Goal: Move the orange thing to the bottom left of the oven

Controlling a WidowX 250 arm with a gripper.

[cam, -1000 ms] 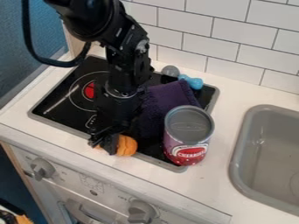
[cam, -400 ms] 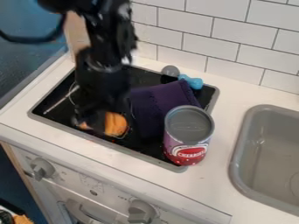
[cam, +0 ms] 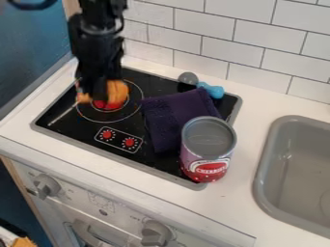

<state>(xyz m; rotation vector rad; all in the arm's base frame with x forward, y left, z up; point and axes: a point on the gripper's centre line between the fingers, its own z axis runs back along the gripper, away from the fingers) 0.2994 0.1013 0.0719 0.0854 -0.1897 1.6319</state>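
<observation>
The gripper [cam: 97, 96] hangs over the left part of the black stovetop [cam: 84, 126], near the left burner ring. It is shut on the orange thing [cam: 117, 91], a rounded object that bulges out on both sides of the black fingers. The orange thing covers part of the red burner centre; its exact height over the stovetop cannot be told.
A dark purple cloth [cam: 174, 118] lies across the stovetop's middle, with a cherry can [cam: 208, 149] standing at its lower right. A blue and grey toy [cam: 211, 90] rests at the back edge. The grey sink [cam: 261, 188] is at the right; oven knobs [cam: 46, 185] line the front.
The gripper has moved up and to the left in the view, carrying the orange thing from the stovetop's front edge to over the left burner. The stove's two small red dials are uncovered.
</observation>
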